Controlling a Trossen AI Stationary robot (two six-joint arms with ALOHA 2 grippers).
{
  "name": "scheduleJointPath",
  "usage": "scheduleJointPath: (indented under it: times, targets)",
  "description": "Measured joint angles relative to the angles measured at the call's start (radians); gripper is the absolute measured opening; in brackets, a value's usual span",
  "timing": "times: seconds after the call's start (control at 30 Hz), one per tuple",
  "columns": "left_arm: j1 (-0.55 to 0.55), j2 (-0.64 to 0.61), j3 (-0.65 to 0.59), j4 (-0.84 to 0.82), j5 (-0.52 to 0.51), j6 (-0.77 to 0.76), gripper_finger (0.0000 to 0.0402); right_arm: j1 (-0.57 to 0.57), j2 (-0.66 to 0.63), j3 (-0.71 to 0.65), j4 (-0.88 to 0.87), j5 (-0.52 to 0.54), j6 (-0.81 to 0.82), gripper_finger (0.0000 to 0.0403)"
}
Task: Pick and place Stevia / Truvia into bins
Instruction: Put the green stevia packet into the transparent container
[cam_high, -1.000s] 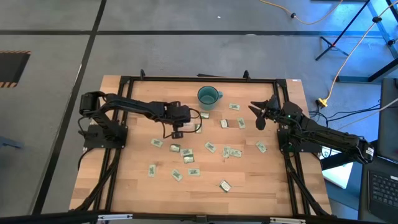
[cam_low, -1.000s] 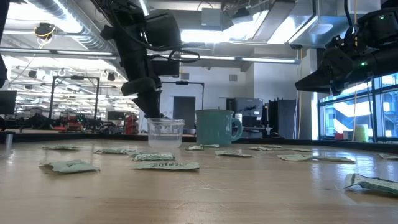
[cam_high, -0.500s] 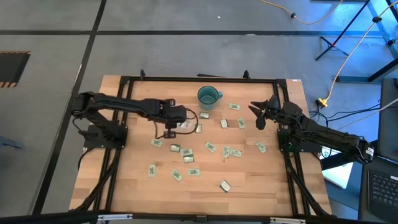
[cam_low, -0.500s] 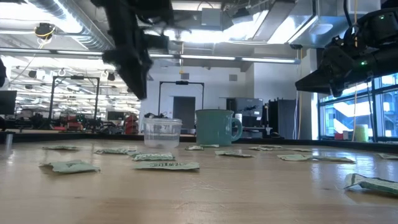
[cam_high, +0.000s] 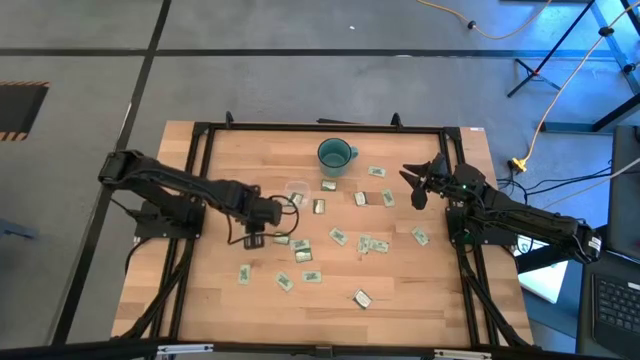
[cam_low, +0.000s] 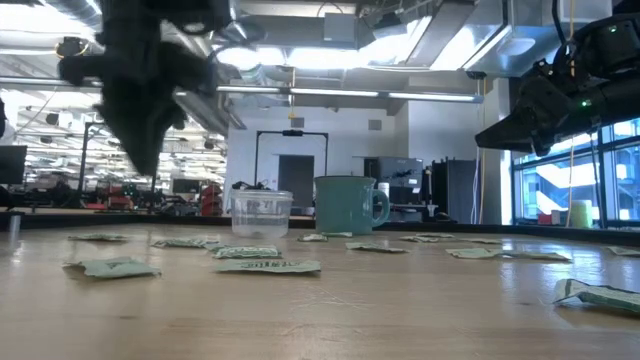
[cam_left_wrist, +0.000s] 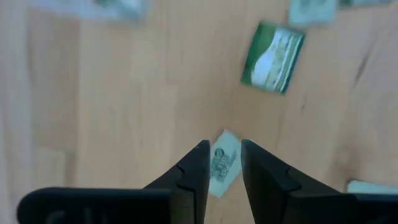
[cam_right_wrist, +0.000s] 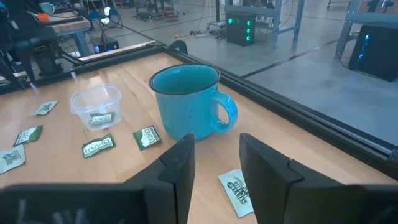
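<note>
Item: pale butcher-block wooden table (cam_high: 400, 280), framed by black rails.

Change since a second ago: the left gripper (cam_high: 254, 240) has left its place over the small clear square plastic tub with rounded corners (cam_high: 296, 192) and drawn back toward its own base. It now hangs above the table left of the tub, well apart from it. Its two dark fingers (cam_left_wrist: 194, 171) stand slightly parted and empty, a pale green and white flat paper sweetener packet (cam_left_wrist: 223, 163) lying on the wood between and below them. The tub, mug, loose packets and right arm lie as before.

Tub: colourless, thin-walled, glossy; one packet (cam_right_wrist: 100, 117) lies inside on its floor. It stands left of and in front of the mug, seen from above.

Teal glazed mug with a side handle (cam_high: 335, 155): upright, near the far edge of the table, mouth up.

Remaining packets: small matte rectangles scattered flat across the middle of the table, several near the tub, one (cam_high: 362, 297) alone toward the near edge.

Right gripper (cam_high: 415, 187): waiting above the right side of the table, facing the mug, fingers (cam_right_wrist: 176, 167) parted, nothing between them.
</note>
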Motion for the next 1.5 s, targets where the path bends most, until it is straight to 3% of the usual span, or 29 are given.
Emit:
scheduleJointPath:
  times: [0.33, 0.67, 0.93, 1.2, 1.33, 1.5]
  targets:
    - [-0.035, 0.0, -0.212, 0.257, 0.039, -0.073, 0.0051, 0.0, 0.0, 0.0, 0.002, -0.002, 0.026, 0.0129]
    - [-0.035, -0.003, -0.306, 0.333, 0.03, -0.073, 0.0061, 0.0, 0.0, 0.0, 0.002, -0.002, 0.028, 0.0129]
    - [-0.035, -0.002, -0.308, 0.34, 0.028, -0.06, 0.0007, 0.0, 0.0, 0.0, 0.004, -0.002, 0.026, 0.0129]
    - [-0.034, -0.037, -0.223, 0.311, 0.028, -0.023, 0.0002, 0.0, 0.0, 0.001, 0.046, -0.003, -0.016, 0.0129]
    - [-0.032, -0.075, -0.159, 0.326, -0.054, 0.005, 0.0002, 0.0, 0.0, 0.001, 0.051, -0.037, -0.03, 0.0129]
    - [0.03, -0.091, -0.129, 0.53, -0.169, 0.108, 0.0003, 0.0, 0.0, 0.001, 0.094, -0.182, -0.073, 0.0129]
